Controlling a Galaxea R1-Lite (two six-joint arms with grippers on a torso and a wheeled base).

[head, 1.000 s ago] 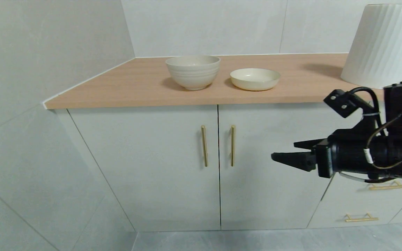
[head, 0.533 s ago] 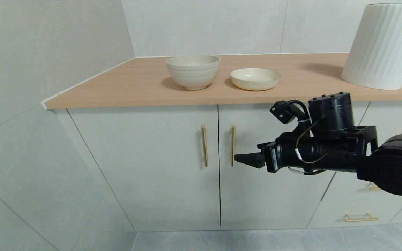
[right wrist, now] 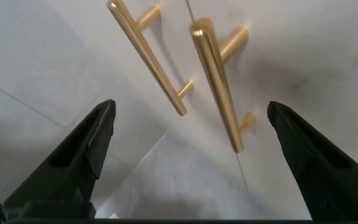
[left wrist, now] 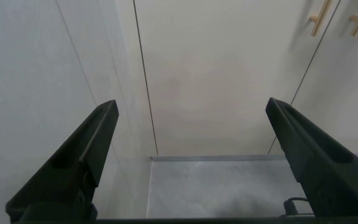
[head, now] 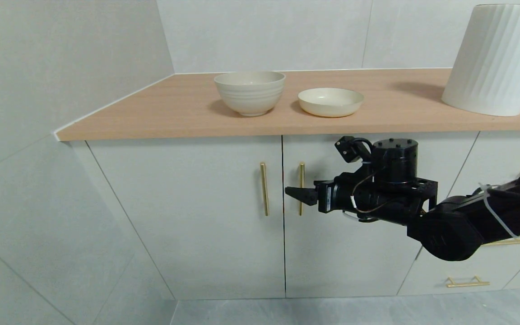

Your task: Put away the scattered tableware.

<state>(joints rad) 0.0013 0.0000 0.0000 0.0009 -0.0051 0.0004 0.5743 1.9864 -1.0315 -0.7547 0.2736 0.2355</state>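
The right gripper [head: 294,192] is held with jaws wide and empty, facing two slim brass cabinet handles [right wrist: 219,87]. Above the jaws, a ribbed cream bowl [head: 249,92] and a shallow cream dish [head: 330,102] are set on the wooden desk [head: 151,118]. Both handles could be clamped together.

Right arm [head: 449,223]: it has swung in from the side edge of the head view and stretched out toward the cabinet doors. More of its forearm now shows behind the jaws.
Right jaws: carried forward through both steps and now sitting a little lower than a second ago.
Right door's handle [head: 301,180]: a second ago it stood well ahead of the jaws, and half a second ago just ahead of their tips. Now it lies between them.
Door seam [head: 283,234]: formerly far ahead of the jaws, now right at their tips.
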